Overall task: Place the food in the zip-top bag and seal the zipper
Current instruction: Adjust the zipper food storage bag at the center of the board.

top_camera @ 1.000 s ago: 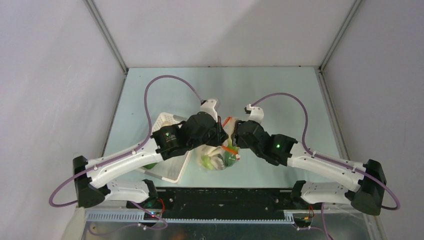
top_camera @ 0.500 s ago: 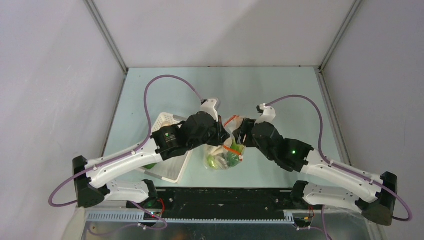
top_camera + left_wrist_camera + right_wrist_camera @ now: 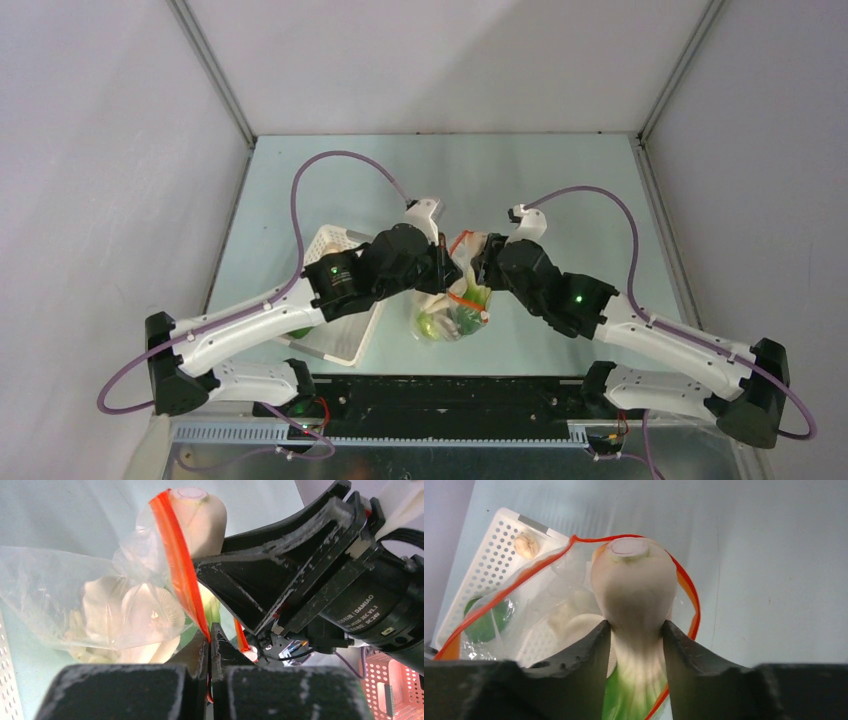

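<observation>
The clear zip-top bag [image 3: 448, 318] hangs between my two grippers, with white mushrooms [image 3: 145, 615] and green leaves inside it. My left gripper [image 3: 210, 632] is shut on the red-orange zipper [image 3: 180, 565] at the near side of the bag's mouth. A bok choy [image 3: 634, 580] stands in the mouth, its white stalk end sticking out and its green leaves down in the bag. My right gripper [image 3: 634, 627] is shut on the stalk, one finger on each side. The zipper [image 3: 524, 575] loops open around the bok choy.
A white perforated basket [image 3: 340, 345] lies to the left of the bag, under my left arm. It holds a small garlic bulb [image 3: 525, 545] and something green [image 3: 484, 625]. Metal frame rails run along both sides of the table.
My right arm has swung outward to the right and its gripper has shifted a little along the bag's mouth. The bag now hangs a bit more upright. My left arm has stayed put.
</observation>
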### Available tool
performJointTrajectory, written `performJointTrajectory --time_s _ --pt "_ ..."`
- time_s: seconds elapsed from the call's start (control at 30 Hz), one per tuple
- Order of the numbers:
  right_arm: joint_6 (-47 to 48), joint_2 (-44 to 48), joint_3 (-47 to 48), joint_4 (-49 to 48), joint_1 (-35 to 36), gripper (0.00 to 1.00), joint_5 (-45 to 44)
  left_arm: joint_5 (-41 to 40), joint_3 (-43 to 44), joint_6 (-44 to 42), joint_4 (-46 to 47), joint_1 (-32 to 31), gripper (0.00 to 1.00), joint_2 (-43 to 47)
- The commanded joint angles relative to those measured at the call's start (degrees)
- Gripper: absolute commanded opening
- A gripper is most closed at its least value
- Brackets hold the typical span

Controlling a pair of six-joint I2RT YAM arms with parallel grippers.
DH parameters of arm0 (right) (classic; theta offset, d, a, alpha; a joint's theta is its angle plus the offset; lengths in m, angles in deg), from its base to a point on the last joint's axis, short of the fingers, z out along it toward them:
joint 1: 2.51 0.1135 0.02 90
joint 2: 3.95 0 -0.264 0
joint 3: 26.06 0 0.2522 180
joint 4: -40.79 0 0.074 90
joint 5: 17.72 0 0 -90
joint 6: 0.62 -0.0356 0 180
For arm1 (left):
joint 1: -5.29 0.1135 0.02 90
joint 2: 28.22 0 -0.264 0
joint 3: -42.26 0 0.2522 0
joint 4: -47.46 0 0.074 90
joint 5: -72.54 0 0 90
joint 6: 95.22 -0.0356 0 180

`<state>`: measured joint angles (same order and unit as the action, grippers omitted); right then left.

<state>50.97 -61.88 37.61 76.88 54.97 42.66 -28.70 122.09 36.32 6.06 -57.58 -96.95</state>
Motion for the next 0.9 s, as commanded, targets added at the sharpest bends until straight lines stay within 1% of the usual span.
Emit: performJointTrajectory --time_s 0.0,0.03,0.1,0.2,0.27,0.3,0.4,0.5,0.6,0.7,0.87 --pt "1.4 -0.7 0.2 -4.6 0.8 0.34 -1.0 2.1 -0.3 -1.5 5.2 -0.3 0.0 2.3" --pt "1.7 -0.6 0.2 -5.5 1.1 0.19 -1.4 1.9 -0.3 -1.5 5.1 -0.2 0.0 2.4" --pt "3.0 0.2 0.2 -7.0 3.1 0.07 -1.8 0.2 -0.1 -1.3 4.2 -0.2 0.0 2.2" --pt "9.2 1.4 0.2 -9.3 5.2 0.02 1.0 -1.9 0.3 -0.7 2.5 -0.3 0.0 1.9" --pt "11.6 1.4 0.2 -9.9 5.9 0.0 6.5 -3.0 0.9 -0.4 1.6 -0.2 0.0 1.9" --pt "12.8 1.1 0.2 -9.8 6.1 0.0 10.8 -4.0 1.1 -0.4 1.1 -0.2 0.0 1.9" --pt "15.0 -0.1 0.2 -9.0 7.5 0.0 17.9 -7.6 2.5 -0.3 -2.5 -0.2 0.0 2.3" --pt "15.0 -2.3 0.2 -7.0 8.4 0.0 20.7 -10.9 3.2 -0.5 -5.1 0.2 0.0 3.7" --pt "15.0 -4.4 0.2 -5.1 8.7 0.0 23.8 -12.8 3.2 -1.0 -5.8 0.5 0.0 5.1" --pt "15.2 -6.8 0.2 -4.5 8.8 0.0 25.4 -13.3 3.4 -1.8 -5.9 0.5 0.0 6.7" --pt "16.1 -9.5 0.2 -6.8 8.8 0.0 28.9 -12.9 3.8 -3.7 -4.5 0.5 0.0 7.4"
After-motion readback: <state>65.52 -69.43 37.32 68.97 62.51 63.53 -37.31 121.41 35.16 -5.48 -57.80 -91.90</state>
